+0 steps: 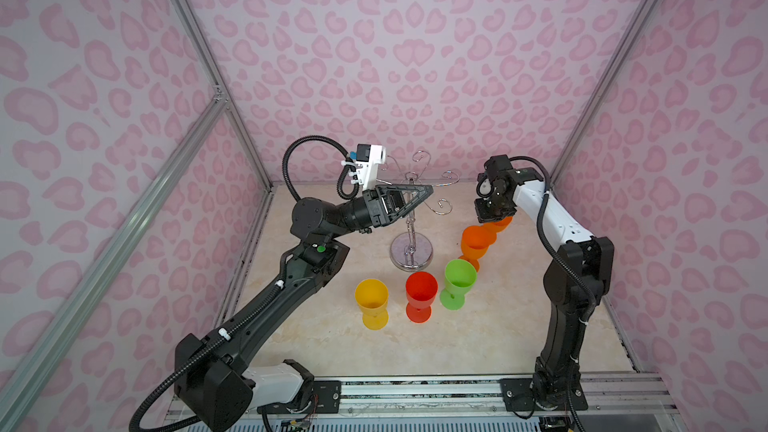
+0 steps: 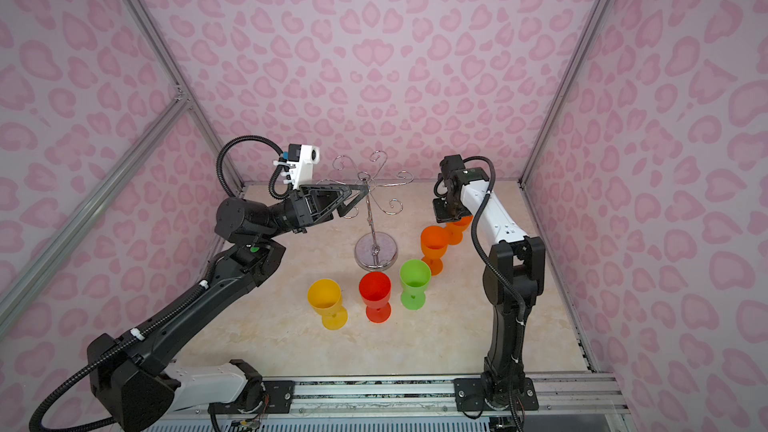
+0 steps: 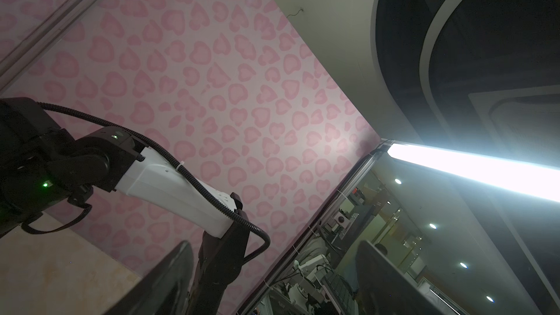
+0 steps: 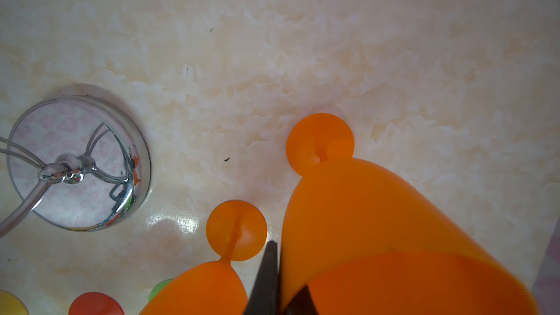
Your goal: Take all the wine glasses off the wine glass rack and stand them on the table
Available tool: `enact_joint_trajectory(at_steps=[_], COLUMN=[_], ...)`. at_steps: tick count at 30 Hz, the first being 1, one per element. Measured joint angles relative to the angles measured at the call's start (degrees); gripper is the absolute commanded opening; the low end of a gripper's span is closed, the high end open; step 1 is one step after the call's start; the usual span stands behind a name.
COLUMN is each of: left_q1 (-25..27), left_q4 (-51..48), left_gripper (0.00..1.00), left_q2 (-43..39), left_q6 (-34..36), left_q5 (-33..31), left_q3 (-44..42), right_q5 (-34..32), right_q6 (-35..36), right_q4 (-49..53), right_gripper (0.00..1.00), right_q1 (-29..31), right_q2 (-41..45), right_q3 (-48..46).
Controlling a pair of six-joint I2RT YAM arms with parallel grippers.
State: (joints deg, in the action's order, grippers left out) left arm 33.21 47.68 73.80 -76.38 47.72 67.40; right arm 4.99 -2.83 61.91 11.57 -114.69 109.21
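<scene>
The chrome wine glass rack (image 1: 401, 249) (image 2: 386, 249) stands mid-table on its round mirror base (image 4: 78, 162), and no glass hangs from its curled arms. My right gripper (image 1: 492, 214) (image 4: 288, 268) is shut on the rim of an orange wine glass (image 1: 498, 224) (image 2: 459, 226) (image 4: 394, 222), one finger inside the bowl and one outside. The glass is upright to the right of the rack. Its foot is at or just above the table, and I cannot tell which. My left gripper (image 1: 417, 201) (image 2: 355, 201) (image 3: 278, 283) is open and empty beside the rack's top.
Upright on the table stand a yellow glass (image 1: 371, 299), a red glass (image 1: 421, 290), a green glass (image 1: 459, 280) and a second orange glass (image 1: 478, 243) (image 4: 200, 292) close beside the held one. Pink patterned walls enclose the table on three sides.
</scene>
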Motion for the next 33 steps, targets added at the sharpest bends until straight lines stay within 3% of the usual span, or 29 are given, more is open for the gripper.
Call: enact_joint_trajectory(at_steps=[9, 19, 33], left_q1=[-0.11, -0.11, -0.35], left_q4=[-1.77, -3.06, -5.73], left_gripper=[0.85, 0.85, 0.86], left_q2=[-0.66, -1.09, -0.96], left_q6=[1.64, 2.86, 5.11], left_q5=[0.04, 0.28, 0.28], left_q3=[-0.09, 0.0, 0.02], right_q5=[-0.2, 1.05, 2.99], right_q6=[0.02, 0.22, 0.35], right_q4=[0.55, 0.59, -2.23], right_gripper=[0.17, 0.21, 0.26], right_q1=[-0.07, -0.07, -0.66], right_q2=[-1.73, -2.05, 6.01], right_q3=[2.93, 5.01, 4.68])
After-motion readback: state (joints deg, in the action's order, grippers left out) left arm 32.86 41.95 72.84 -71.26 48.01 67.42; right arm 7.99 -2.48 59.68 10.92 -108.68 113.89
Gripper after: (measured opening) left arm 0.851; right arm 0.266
